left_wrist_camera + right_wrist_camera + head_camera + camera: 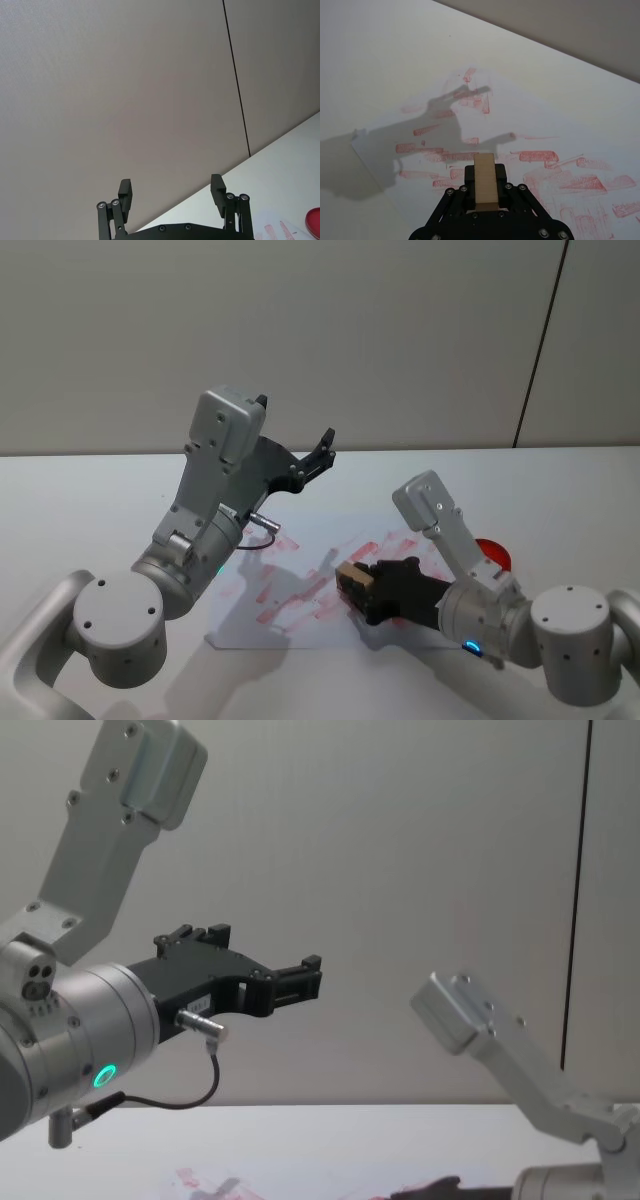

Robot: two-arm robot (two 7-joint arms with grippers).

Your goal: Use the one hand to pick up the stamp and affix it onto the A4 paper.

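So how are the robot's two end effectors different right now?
The left end effector hangs high above the table, while the right end effector sits low over the A4 paper. The left end effector is open and empty, but the right end effector is shut on the stamp. Both are black and two-fingered.

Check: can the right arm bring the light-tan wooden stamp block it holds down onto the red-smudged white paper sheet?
Probably yes. The right gripper, jaws shut on the stamp, sits low over the paper with nothing between them; the left gripper is raised well clear, jaws open.
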